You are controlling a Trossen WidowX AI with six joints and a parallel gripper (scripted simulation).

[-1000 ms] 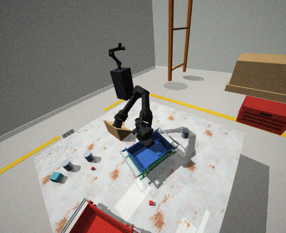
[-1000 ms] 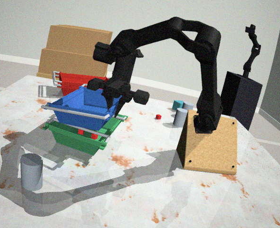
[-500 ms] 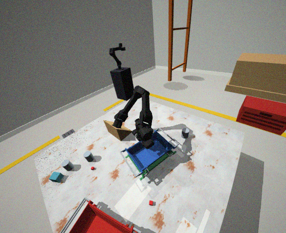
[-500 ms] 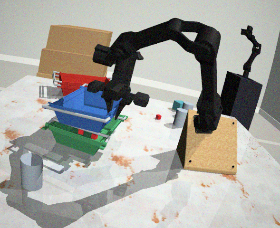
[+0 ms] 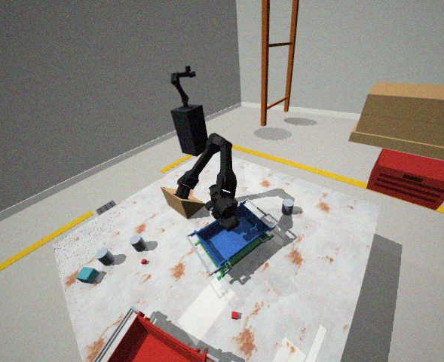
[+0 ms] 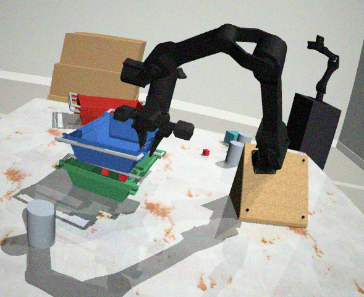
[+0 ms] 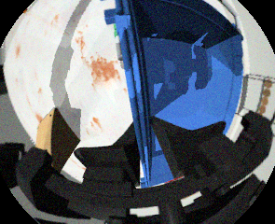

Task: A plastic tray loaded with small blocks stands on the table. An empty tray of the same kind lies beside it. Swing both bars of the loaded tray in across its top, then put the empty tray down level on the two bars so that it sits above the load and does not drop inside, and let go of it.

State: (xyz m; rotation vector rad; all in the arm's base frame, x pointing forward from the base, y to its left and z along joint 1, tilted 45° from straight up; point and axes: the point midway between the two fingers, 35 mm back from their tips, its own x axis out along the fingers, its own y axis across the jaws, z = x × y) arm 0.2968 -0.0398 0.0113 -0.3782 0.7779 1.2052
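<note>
Pale grey walls and a floor with yellow lines surround the rust-stained white tabletop (image 5: 167, 296) (image 6: 188, 255) (image 7: 34, 70); its near edge is cut off in the top view. One black arm (image 5: 225, 164) (image 6: 204, 41) bends over the trays, and it covers part of them. A red tray (image 5: 163, 342) (image 6: 105, 105) is cut by the lower border of the top view. The blue tray (image 5: 234, 245) (image 6: 102, 158) (image 7: 216, 93) is above the green tray (image 5: 249, 251) (image 6: 94, 182), which is mostly hidden by it. Whether the blue tray rests fully on both bars, I cannot tell. The gripper (image 5: 229, 225) (image 6: 146, 151) (image 7: 144, 119) is open around the blue tray's side wall. Between the trays, two red blocks (image 6: 122, 177) are partly visible; any others are hidden.
</note>
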